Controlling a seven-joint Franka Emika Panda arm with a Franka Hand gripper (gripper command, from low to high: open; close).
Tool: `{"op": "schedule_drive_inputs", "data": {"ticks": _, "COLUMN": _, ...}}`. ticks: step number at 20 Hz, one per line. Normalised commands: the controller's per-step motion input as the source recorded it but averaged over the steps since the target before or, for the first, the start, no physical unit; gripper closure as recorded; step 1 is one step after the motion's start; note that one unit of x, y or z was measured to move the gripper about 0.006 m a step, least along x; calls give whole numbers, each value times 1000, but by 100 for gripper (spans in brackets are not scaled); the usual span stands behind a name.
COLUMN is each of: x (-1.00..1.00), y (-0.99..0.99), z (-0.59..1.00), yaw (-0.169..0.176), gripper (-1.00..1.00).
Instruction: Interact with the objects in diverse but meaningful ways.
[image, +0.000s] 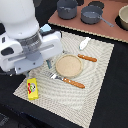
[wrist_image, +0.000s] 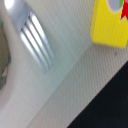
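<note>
A yellow pack (image: 32, 88) with red-white print lies on the beige placemat (image: 100, 75), near the corner at the exterior view's left; the wrist view catches one end of that pack (wrist_image: 110, 25). A fork (image: 67, 80) with a brown handle lies beside a round tan plate (image: 68, 64), and its tines (wrist_image: 35, 37) show at the upper left of the wrist view. A reddish-brown stick (image: 87, 58) and a white scoop (image: 84, 43) lie beyond the plate. A light blue box (image: 47, 28) peeks out behind the arm. My gripper (image: 48, 64) hangs over the mat between pack and plate, its fingers mostly hidden.
A brown board (image: 115, 30) at the back carries two dark pots (image: 66, 7) (image: 92, 14) and a bowl (image: 123, 17). The black table (image: 115, 100) surrounds the mat. In the wrist view, the plate's rim (wrist_image: 2, 55) shows next to the fork.
</note>
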Motion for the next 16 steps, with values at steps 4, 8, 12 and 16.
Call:
{"op": "schedule_drive_inputs", "data": {"ticks": 4, "x": 192, "y": -451, "z": -11, "yaw": -1, "gripper": -100}}
{"op": "schedule_drive_inputs", "data": {"ticks": 8, "x": 99, "y": -239, "z": -38, "yaw": 0, "gripper": -100}}
{"op": "schedule_drive_inputs", "data": {"ticks": 12, "x": 84, "y": -252, "z": -56, "yaw": 0, "gripper": -100}}
{"op": "schedule_drive_inputs", "data": {"ticks": 16, "x": 42, "y": -285, "z": -164, "yaw": 0, "gripper": -100}}
